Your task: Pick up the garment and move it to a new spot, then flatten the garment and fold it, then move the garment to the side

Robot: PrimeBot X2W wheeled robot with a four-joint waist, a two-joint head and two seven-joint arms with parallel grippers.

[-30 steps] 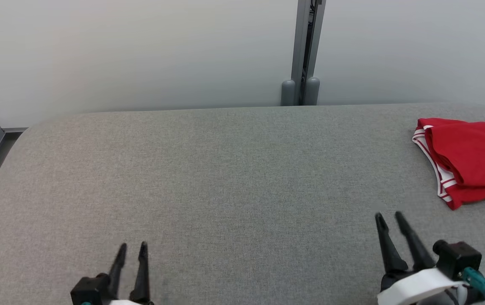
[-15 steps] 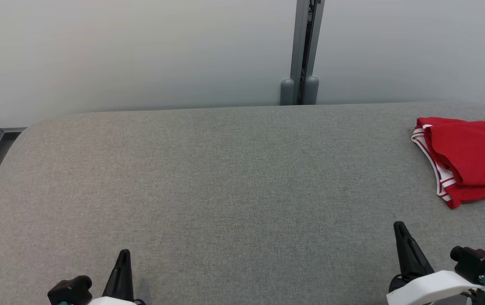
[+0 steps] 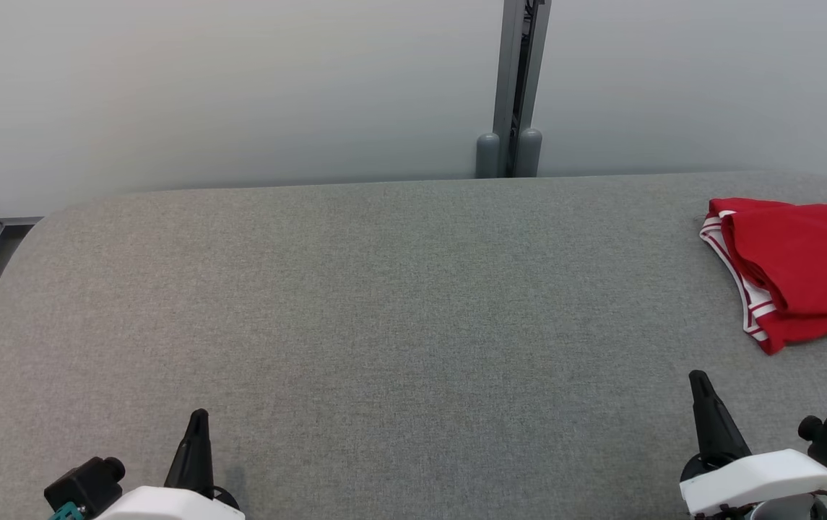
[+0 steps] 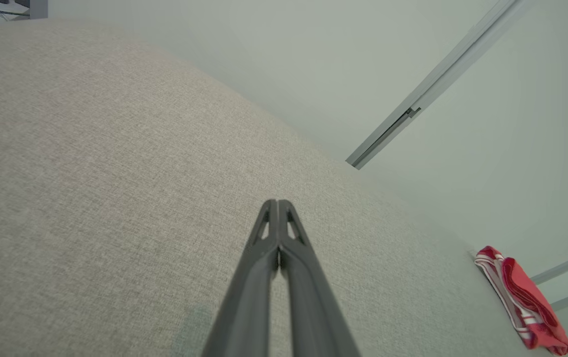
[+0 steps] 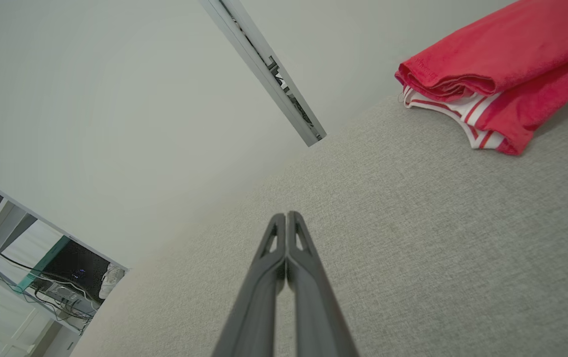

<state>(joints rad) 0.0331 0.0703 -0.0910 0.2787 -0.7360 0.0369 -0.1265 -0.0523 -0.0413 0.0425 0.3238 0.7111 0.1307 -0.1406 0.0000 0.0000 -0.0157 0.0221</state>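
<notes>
Left claw (image 3: 198, 415), right claw (image 3: 697, 375) newly closed

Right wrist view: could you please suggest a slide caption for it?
Right tool, shut and empty, over the grey table, with the folded red garment apart at upper right.

Garment (image 3: 803, 278) at far right of table (image 3: 384, 325), wall (image 3: 240, 87) behind

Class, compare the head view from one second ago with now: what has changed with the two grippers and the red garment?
The left gripper and the right gripper both closed on nothing: their fingers were apart and are now pressed together. Each also drew slightly outward, towards its own side. The folded red garment stayed untouched at the right end of the grey table.
</notes>
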